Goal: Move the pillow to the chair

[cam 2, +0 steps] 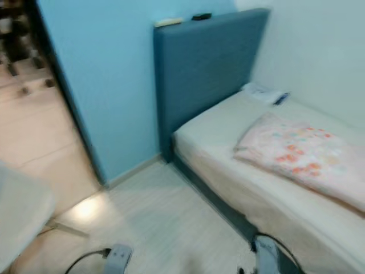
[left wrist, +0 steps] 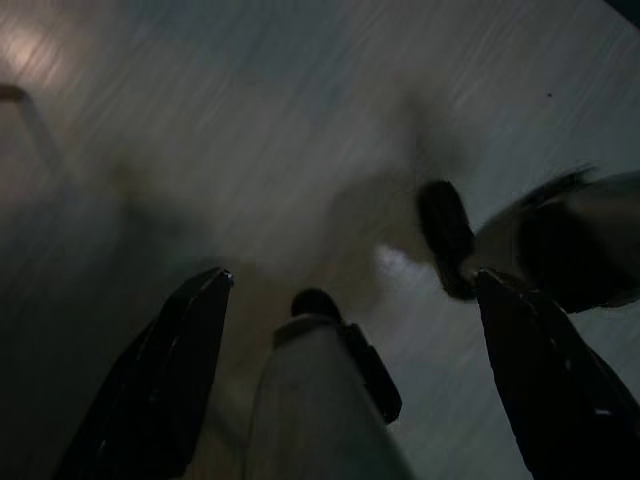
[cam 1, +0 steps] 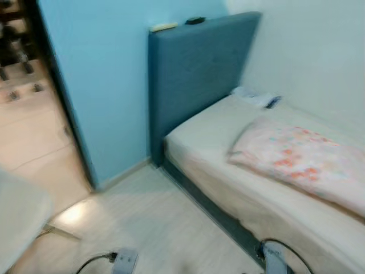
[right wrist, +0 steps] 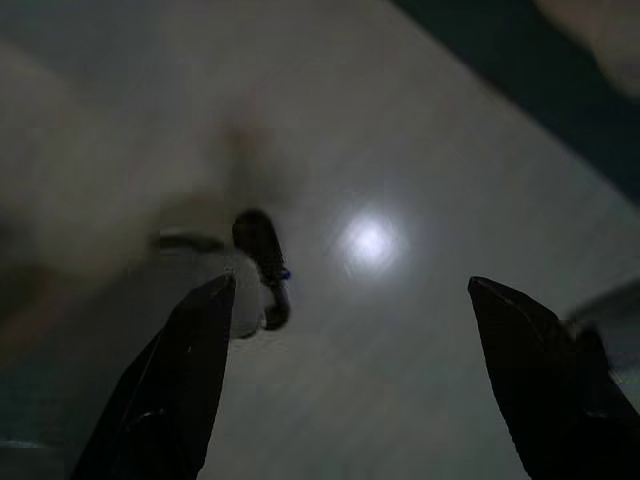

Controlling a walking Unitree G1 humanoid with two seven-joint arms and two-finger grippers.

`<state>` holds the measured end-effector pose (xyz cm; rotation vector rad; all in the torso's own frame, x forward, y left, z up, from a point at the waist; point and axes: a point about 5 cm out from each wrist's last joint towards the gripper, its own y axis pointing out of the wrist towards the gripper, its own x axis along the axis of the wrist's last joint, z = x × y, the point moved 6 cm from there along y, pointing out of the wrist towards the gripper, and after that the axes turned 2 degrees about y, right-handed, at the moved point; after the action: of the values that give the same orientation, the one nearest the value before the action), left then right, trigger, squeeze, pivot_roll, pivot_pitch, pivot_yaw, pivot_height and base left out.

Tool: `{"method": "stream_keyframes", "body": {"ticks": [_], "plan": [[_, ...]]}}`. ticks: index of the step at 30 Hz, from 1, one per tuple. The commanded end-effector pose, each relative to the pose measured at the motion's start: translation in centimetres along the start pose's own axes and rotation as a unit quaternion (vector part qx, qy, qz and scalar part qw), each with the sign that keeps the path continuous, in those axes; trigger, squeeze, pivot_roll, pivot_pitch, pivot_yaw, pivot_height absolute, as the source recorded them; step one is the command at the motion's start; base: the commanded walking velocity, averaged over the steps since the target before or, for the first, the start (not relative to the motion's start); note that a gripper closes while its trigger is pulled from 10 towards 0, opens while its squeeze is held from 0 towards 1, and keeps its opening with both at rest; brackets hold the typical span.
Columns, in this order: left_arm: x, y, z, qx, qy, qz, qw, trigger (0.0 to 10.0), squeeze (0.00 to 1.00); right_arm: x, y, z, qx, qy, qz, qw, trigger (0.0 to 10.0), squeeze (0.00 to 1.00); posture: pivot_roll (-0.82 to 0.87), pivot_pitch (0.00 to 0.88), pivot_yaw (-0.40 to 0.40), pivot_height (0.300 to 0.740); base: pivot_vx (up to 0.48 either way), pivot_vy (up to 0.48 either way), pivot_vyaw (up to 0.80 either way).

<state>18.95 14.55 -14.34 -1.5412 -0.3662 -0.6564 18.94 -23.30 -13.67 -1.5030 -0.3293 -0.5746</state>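
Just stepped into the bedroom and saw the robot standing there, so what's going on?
Nothing is being handled yet. The robot faces the bed, where a floral pillow lies on the mattress beside the blue headboard. Both arms hang low over the floor, the left end effector and right end effector open and empty. The pillow is untouched.
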Motion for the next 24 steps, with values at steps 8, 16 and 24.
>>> {"method": "stream_keyframes", "body": {"ticks": [8, 16, 24], "plan": [[0.4, 0.2, 0.0, 0.001, -0.002, 0.001, 1.000, 10.0, 0.00, 0.8, 0.1, -0.2, -0.001, 0.003, -0.008, 1.000, 10.0, 0.00, -0.06, 0.048, -0.040, 0.740, 0.000, 0.000, -0.79], [1.1, 0.3, 0.3, 0.006, -0.008, -0.007, 1.000, 10.0, 0.00, 1.0, 0.1, -0.1, 0.001, 0.003, -0.011, 1.000, 10.0, 0.00, -0.07, 0.044, -0.040, 0.740, 0.000, 0.000, -0.78], [2.0, 0.5, 0.4, 0.007, -0.010, -0.020, 1.000, 10.0, 0.00, 1.2, 0.1, -0.1, 0.001, 0.007, -0.014, 1.000, 10.0, 0.00, -0.06, 0.048, -0.039, 0.740, 0.000, 0.000, -0.78]]}}
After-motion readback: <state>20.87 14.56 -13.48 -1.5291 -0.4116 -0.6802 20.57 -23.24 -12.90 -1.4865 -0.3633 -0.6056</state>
